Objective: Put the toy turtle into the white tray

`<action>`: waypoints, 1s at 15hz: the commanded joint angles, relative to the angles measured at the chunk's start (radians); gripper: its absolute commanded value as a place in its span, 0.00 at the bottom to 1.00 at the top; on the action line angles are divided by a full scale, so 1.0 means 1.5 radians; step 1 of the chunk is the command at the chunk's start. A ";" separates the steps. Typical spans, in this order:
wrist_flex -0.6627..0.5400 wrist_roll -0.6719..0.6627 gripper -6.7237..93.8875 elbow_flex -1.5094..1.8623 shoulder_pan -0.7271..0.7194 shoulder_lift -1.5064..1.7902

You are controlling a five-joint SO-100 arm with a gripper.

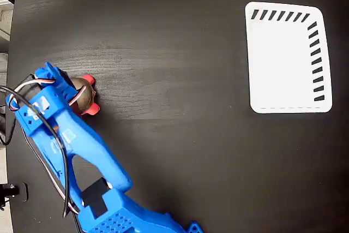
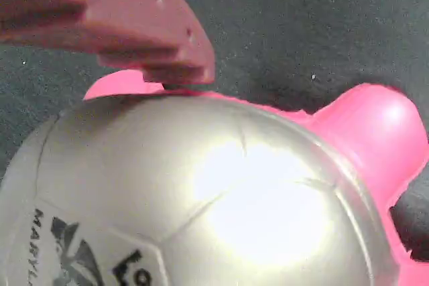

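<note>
One hand [image 1: 76,92] sits low over the toy turtle [image 1: 84,95] at the tabletop's [image 1: 163,151] left side in the fixed view, positioned for a grasp. Wrist view shows one finger [image 2: 151,38] touching the shell edge; closure cannot be determined. White tray [image 1: 283,64] lies well apart, upper right; nothing lies on the tabletop between.

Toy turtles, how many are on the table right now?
1. The toy turtle sits at the left side of the black table in the fixed view, partly under the blue arm's gripper, far from the white tray. None seem hidden elsewhere.
</note>
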 commanded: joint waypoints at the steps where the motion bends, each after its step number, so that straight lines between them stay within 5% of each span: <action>1: 0.004 0.017 0.48 -0.033 -0.014 0.029; 4: -0.002 0.031 0.06 -0.033 -0.016 0.031; 15: 0.065 -0.028 0.06 0.160 0.064 0.508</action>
